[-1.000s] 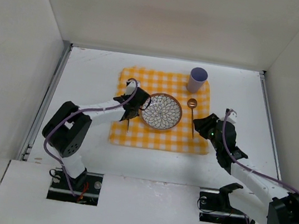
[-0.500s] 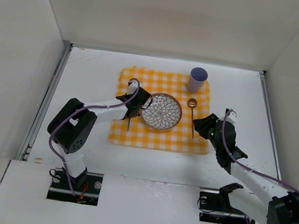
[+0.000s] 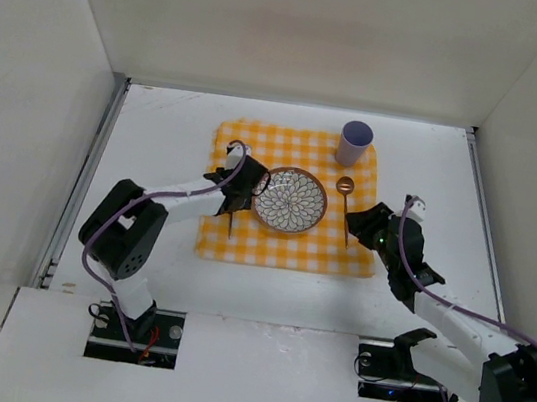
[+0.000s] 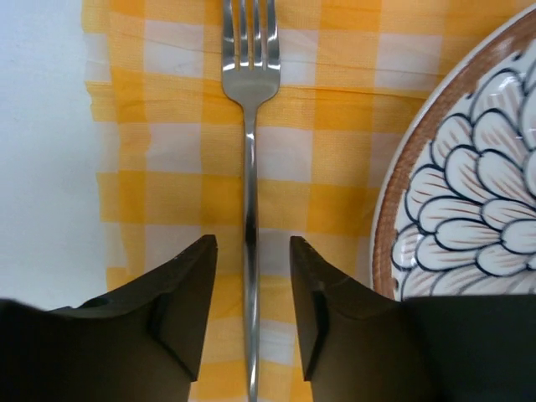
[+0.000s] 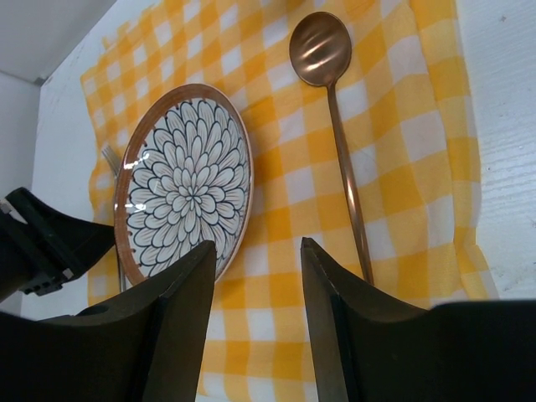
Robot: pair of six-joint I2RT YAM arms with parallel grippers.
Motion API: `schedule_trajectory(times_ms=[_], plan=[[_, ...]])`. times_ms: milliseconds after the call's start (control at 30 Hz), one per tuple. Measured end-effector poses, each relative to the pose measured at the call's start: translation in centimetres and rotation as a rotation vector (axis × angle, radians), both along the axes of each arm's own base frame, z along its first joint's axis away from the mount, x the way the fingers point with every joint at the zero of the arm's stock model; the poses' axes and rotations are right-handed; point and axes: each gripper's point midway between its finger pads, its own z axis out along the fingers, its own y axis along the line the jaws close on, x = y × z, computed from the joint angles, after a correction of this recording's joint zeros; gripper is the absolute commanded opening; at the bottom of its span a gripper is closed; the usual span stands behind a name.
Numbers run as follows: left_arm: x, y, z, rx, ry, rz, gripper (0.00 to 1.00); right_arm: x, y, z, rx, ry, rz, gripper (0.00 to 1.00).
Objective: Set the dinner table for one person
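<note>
Both agape: left hand (image 4: pixel 251 243) astride fork (image 4: pixel 249 84) handle, right hand (image 5: pixel 257 244) near spoon (image 5: pixel 343 159).

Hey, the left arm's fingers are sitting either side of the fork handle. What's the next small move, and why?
Probably lift the left gripper straight up and draw it back. Its fingers are open astride the fork, which lies flat on the checked cloth just left of the plate. The spoon and cup look set too.
</note>
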Motion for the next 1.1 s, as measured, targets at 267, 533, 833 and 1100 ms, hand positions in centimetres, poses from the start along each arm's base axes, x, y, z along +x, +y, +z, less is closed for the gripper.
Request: schedule_trajectory(times_ms=[267,533,833,1100], plan=[[-0.5,-0.5,8.4,-0.203,-0.213,0.013,0.47,0.2,-0.4,0.5,-0.002,-0.017,-0.025,0.55],[-2.9,7.0,10.5,-0.355,-0.360,0.239,0.55,0.5,-2.1,1.4,-0.005,-0.059,-0.114,0.61],[-6.7,14.0,5.6,-0.419,-0.354,0.501,0.59,0.7,-6.4,3.0,-0.015,-0.126,-0.312,0.63],[-7.9,16.7,3.3,-0.473,-0.351,0.649,0.58,1.2,-8.5,-0.1,-0.056,-0.033,-0.412,0.63]])
